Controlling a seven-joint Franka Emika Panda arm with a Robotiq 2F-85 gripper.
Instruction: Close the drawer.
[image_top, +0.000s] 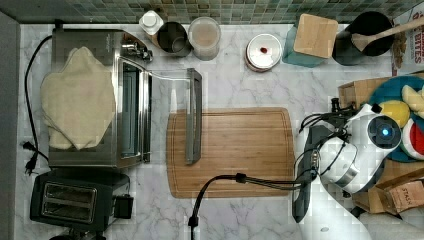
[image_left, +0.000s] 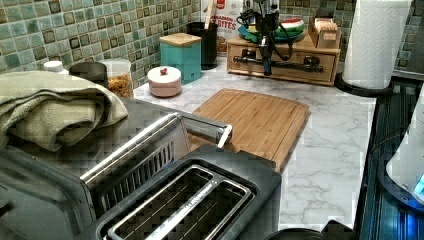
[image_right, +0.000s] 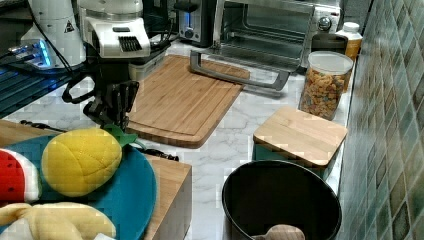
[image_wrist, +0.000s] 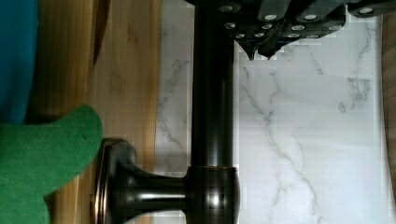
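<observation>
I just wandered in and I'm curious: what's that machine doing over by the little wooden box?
A robot arm is working at the drawer of a small wooden box on the marble counter. Its gripper hangs right in front of the drawer's dark bar handle, on the counter side. In the left view the drawer front looks pushed in, or nearly so.

A kitchen: a white marble counter (image_top: 235, 90) backed by green mosaic wall tiles (image_left: 75, 30), carrying a steel toaster oven (image_top: 100, 95), a black two-slot toaster (image_left: 195, 200), a bamboo cutting board (image_top: 235, 150), a cereal jar (image_right: 322, 85) and a paper towel roll (image_left: 375, 40).
</observation>
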